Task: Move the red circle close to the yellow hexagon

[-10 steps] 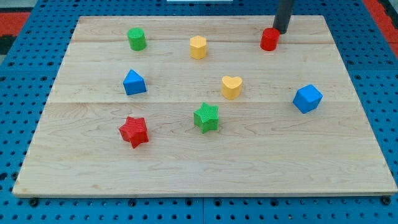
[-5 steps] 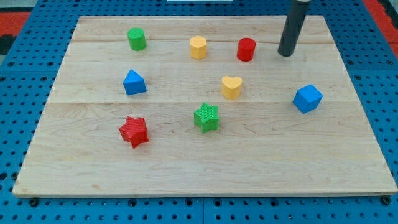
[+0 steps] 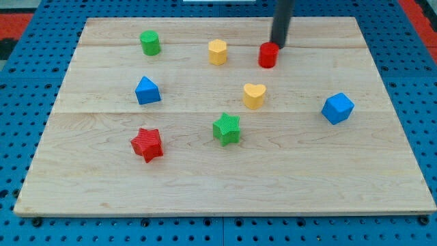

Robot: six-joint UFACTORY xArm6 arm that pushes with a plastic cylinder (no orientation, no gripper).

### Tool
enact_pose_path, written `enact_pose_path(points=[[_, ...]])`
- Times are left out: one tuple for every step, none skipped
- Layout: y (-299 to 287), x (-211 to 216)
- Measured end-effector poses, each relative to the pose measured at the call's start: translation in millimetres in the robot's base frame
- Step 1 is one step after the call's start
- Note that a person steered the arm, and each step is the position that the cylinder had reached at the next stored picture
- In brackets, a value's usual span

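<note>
The red circle stands near the view's top, right of the yellow hexagon, with a gap of about one block's width between them. My tip touches the red circle at its upper right edge. The dark rod rises from there out of the view's top.
A green circle at the top left. A blue block at the left. A yellow heart below the red circle. A green star, a red star, a blue block at the right. The wooden board.
The red circle has slid left toward the yellow hexagon. My tip swung out to its right, then came back left to its upper right edge.
</note>
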State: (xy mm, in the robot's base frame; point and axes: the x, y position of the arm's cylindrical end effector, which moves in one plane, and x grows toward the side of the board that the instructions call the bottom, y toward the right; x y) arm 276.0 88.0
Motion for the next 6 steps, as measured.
enact_pose_path(points=[[10.1, 0.1], [47.8, 16.8], [35.1, 33.7], [-3.3, 36.7], [-24.7, 37.0], [-38.9, 36.5]])
